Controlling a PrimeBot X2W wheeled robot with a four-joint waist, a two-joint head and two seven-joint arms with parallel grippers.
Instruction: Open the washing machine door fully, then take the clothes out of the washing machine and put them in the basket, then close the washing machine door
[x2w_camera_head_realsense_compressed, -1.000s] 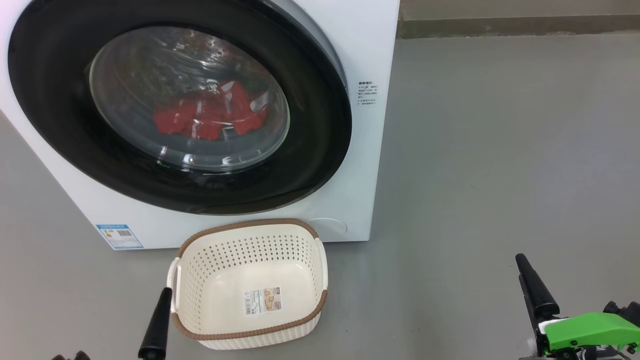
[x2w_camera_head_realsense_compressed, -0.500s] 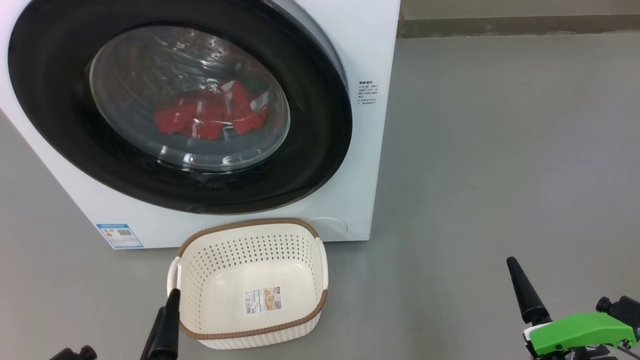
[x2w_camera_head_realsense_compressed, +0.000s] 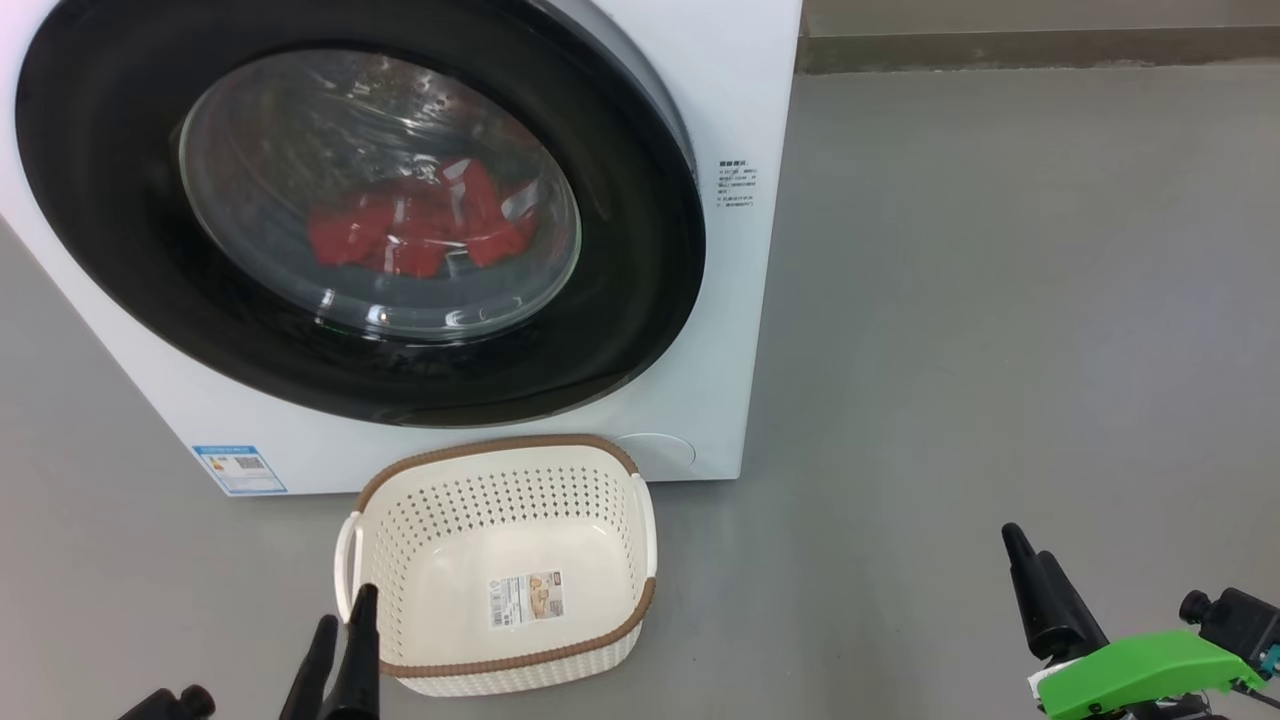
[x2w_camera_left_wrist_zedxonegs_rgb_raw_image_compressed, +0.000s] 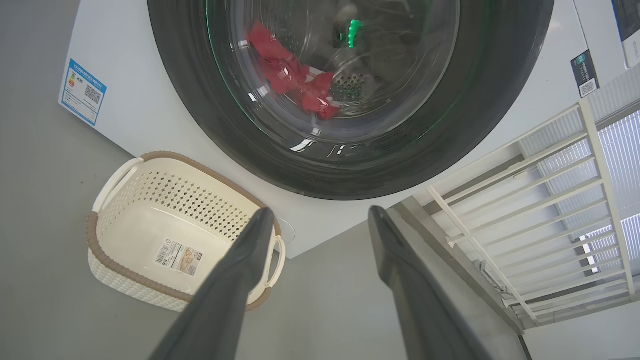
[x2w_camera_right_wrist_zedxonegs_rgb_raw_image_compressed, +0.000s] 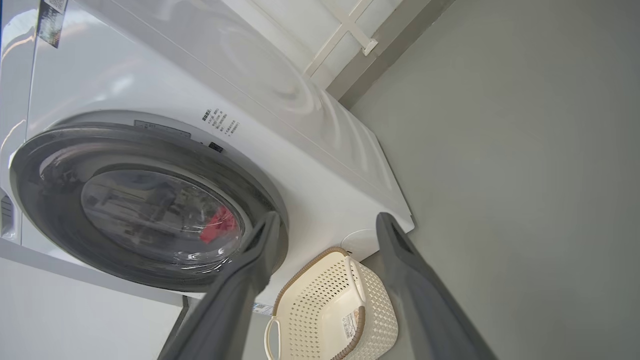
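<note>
- The left tool (x2w_camera_head_realsense_compressed: 345, 610) is held with its two dark fingers spread as wide as they go, and nothing is gripped. It is poised low, just beside the near left corner of the basket (x2w_camera_head_realsense_compressed: 500, 445). In the left wrist view it is aimed up toward the lower rim of the washing machine door (x2w_camera_head_realsense_compressed: 600, 260).
- The right tool (x2w_camera_head_realsense_compressed: 1030, 548) is likewise spread wide and empty. It is kept over the bare floor (x2w_camera_head_realsense_compressed: 1000, 300), well apart from the washing machine (x2w_camera_head_realsense_compressed: 720, 100). It is judged to be parked there so that room is left on the door's right side.
- The basket is set on the floor just in front of the machine, below the door, open side up. Nothing is held in it but a paper label on its bottom. This placement is judged to keep the carry from drum to basket short.
- The door is seen only slightly ajar from the white front, so the opening step is judged not yet begun.
- The clothes (x2w_camera_head_realsense_compressed: 420, 235) are seen through the bulging glass as a red heap with white patches, lying low in the drum. They cannot be reached until the door is swung open.
</note>
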